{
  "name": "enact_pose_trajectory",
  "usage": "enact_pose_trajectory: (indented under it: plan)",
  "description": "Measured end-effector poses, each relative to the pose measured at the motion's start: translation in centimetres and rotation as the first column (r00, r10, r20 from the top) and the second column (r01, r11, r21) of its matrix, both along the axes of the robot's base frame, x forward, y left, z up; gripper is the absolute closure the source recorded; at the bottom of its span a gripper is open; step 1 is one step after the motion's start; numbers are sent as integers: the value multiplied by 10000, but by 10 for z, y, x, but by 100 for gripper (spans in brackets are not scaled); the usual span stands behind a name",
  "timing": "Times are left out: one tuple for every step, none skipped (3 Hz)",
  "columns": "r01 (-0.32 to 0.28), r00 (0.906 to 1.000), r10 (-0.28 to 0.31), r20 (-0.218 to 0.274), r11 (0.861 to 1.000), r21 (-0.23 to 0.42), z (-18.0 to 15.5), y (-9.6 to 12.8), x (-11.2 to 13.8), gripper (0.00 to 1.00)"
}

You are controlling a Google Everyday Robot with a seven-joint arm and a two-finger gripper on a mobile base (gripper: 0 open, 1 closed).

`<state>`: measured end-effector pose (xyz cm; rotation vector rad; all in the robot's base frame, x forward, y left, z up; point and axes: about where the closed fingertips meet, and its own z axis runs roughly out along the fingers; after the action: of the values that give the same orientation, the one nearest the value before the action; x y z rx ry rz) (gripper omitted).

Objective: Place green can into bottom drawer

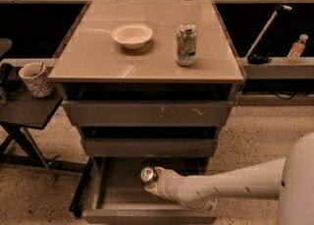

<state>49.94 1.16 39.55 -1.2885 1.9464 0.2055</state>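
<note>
The bottom drawer is pulled open, a grey tray below the two upper drawers. My arm comes in from the right and reaches over it. My gripper is at the arm's end, above the drawer's middle, shut on the green can. Only the can's silver top and a little of its side show; the rest is hidden by the gripper. The can is held inside the drawer's outline, and I cannot tell whether it touches the drawer floor.
A paler white-and-green can and a white bowl stand on the cabinet top. A patterned mug sits on a low side table at the left. A bottle stands on a shelf at the right.
</note>
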Motion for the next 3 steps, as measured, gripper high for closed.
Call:
enact_pose_trajectory:
  plan:
    - [-116,9997,111,196,9996,276,7,0,-1,100]
    - [129,9999,-136,71,9949,996,-15,-13,12,100]
    - [999,9949,-957,-312,9772,1875,-58,-17,47,100]
